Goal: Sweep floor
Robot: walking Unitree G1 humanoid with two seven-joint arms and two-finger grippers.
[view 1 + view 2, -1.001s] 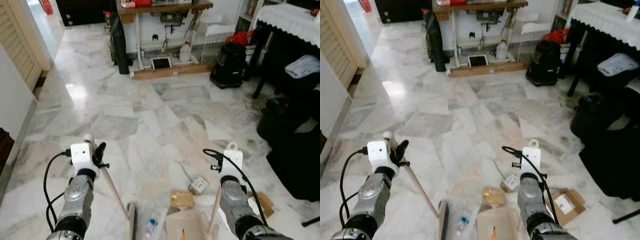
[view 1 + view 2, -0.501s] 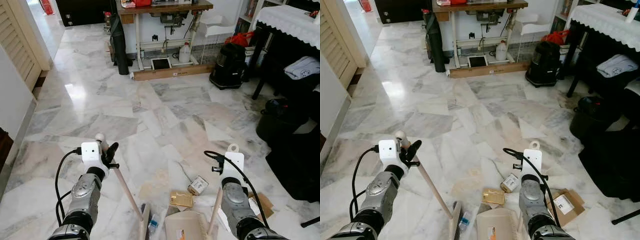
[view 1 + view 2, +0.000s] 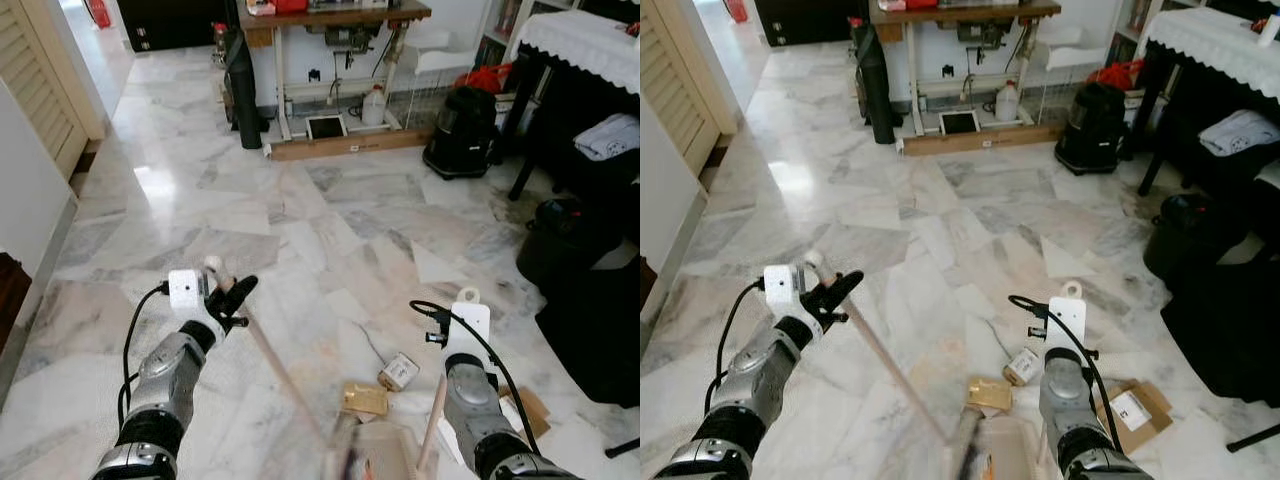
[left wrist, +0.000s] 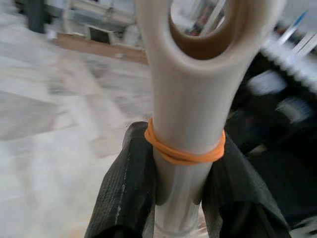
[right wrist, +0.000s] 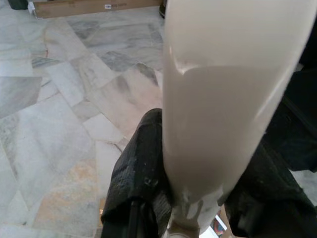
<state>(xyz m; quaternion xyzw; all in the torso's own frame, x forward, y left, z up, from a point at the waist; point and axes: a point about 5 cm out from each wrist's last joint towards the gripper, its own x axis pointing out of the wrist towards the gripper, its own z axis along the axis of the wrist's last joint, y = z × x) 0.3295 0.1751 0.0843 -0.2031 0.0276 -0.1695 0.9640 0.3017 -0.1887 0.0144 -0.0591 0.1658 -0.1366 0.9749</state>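
My left gripper is shut on the top of a pale plastic broom handle, just below an orange rubber band. The handle slants down to the right to a blurred broom head right beside the beige dustpan. My right gripper is shut on the dustpan's upright white handle. Litter lies in front of the pan: a small white box and a tan packet. An opened cardboard box rests to the right of my right arm.
Marble floor stretches ahead. A sewing table and a black vacuum cleaner stand at the back. A white cloth-covered table and black bags crowd the right. A wall and louvred door line the left.
My left gripper moved forward and tilted the broom handle. The broom head swept right across the floor up to the dustpan. The right arm stayed put.
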